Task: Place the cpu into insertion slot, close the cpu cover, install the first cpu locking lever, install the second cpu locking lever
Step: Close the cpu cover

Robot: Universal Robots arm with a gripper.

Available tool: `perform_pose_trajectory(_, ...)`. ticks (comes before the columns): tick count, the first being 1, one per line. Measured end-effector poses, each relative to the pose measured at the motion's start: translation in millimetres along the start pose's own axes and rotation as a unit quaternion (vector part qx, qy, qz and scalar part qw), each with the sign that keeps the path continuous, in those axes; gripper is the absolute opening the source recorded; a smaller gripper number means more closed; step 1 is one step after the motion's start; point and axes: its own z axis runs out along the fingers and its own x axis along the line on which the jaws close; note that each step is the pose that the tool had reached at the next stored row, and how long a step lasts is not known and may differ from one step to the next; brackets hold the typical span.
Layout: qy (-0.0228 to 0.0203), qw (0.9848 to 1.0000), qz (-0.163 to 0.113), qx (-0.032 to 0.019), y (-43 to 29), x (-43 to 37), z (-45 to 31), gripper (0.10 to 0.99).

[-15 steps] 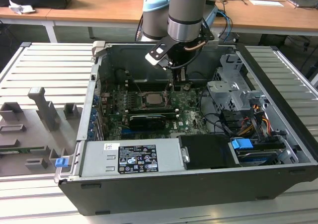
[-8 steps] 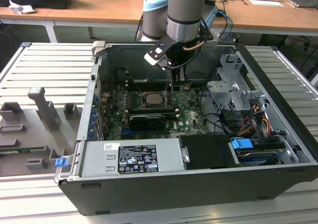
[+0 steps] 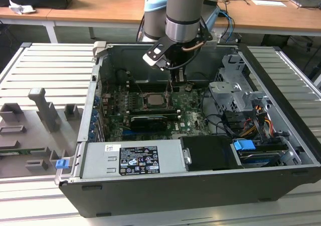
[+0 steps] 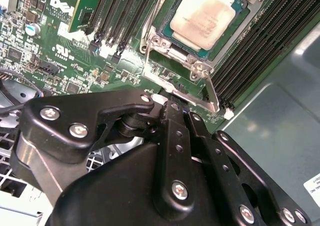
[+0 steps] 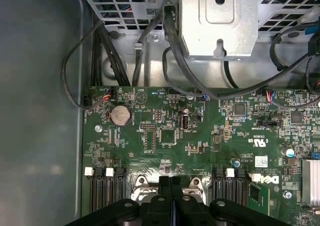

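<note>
The fingers (image 5: 164,186) are pressed together with nothing between them. In the second wrist view their tip stands just beside the raised metal cover (image 4: 210,93) at the side of the socket; I cannot tell if it touches. The cpu (image 4: 206,14) lies flat in the slot (image 3: 159,105), and the cover (image 4: 176,53) still stands open beside it. So I judge that closing the cover is in hand. It calls for a steady push that swings the cover over and down onto the cpu, without slipping onto the board (image 5: 200,136). The open case (image 3: 150,196) on the tabletop (image 3: 50,70) holds the board and a drive cage (image 3: 233,93).
</note>
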Motion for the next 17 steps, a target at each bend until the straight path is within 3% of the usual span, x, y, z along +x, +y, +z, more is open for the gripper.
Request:
perform_pose_trajectory(12, 0.0001, 1.0000, 0.000, 0.0000, -13.6, 0.2, -0.3, 0.106)
perform_pose_trajectory(17, 0.0000, 1.0000, -0.001, 0.0000, -23.0, 0.1, 5.2, 0.106)
